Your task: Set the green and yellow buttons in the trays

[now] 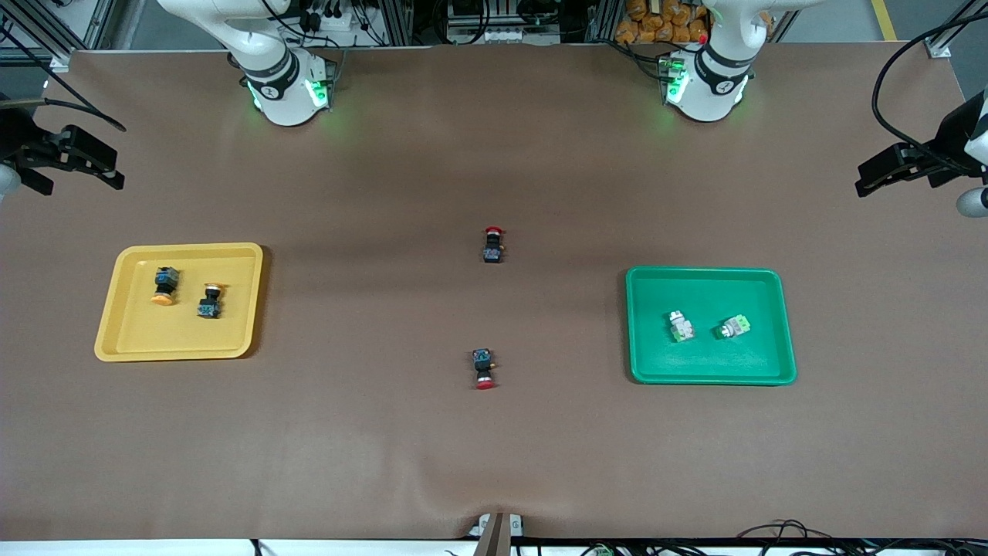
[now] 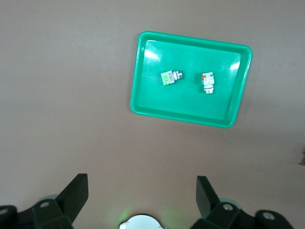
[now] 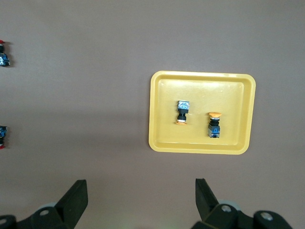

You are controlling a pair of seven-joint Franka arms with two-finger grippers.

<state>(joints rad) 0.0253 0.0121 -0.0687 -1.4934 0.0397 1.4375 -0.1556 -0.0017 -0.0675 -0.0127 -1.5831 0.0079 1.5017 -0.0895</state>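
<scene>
- A brown tabletop (image 1: pixel 494 463) fills the front view, with the two robot bases along the top edge.
- A yellow tray (image 1: pixel 123 340) lies at the middle left of the front view, toward the right arm's end of the tabletop.
- Two dark-bodied buttons with orange-yellow caps lie on their sides inside it, near each other but apart: one yellow-capped button (image 1: pixel 164 285) and a second yellow-capped button (image 1: pixel 209 300).
- A green tray (image 1: pixel 710 374) lies at the middle right of the front view, toward the left arm's end of the tabletop.
- Two white-grey buttons with green parts lie inside it, apart from each other: one green button (image 1: pixel 680 327) and a second green button (image 1: pixel 733 327).
- Two dark buttons with red caps lie on the bare tabletop in the centre of the front view, between the trays: one red-capped button (image 1: pixel 493 244), and a second red-capped button (image 1: pixel 483 368) lower in the frame, nearer the front camera.
- The right claw (image 3: pixel 138 200) hangs high above the tabletop, with the yellow tray in the right wrist view; its fingers are spread wide and hold nothing.
- The left claw (image 2: pixel 140 198) hangs high above the tabletop, with the green tray in the left wrist view; its fingers are also spread wide and hold nothing.
</scene>
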